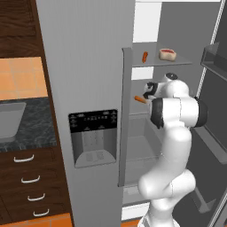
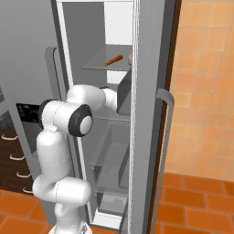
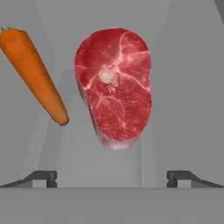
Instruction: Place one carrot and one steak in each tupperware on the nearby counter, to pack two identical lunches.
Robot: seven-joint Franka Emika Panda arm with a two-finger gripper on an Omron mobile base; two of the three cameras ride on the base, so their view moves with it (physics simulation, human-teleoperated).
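Observation:
In the hand view a raw red steak [image 3: 114, 85] lies on a grey fridge shelf, with an orange carrot [image 3: 37, 76] to its left. My gripper [image 3: 111, 177] is open in front of the steak and apart from it, its fingertips [image 3: 43, 177] spread wide. From the left base my hand [image 1: 150, 90] sits at the middle shelf beside that carrot [image 1: 140, 99]. On the upper shelf lie a second carrot [image 1: 144, 56] and a second steak [image 1: 167, 54]. One grey tupperware [image 1: 11, 119] stands on the black counter [image 1: 37, 133] at the far left.
The fridge's closed left door with its dispenser panel [image 1: 93, 137] stands between the arm and the counter. The open right door [image 2: 153, 114] hangs close on the arm's right. Dark drawers with silver handles [image 1: 26, 179] sit under the counter.

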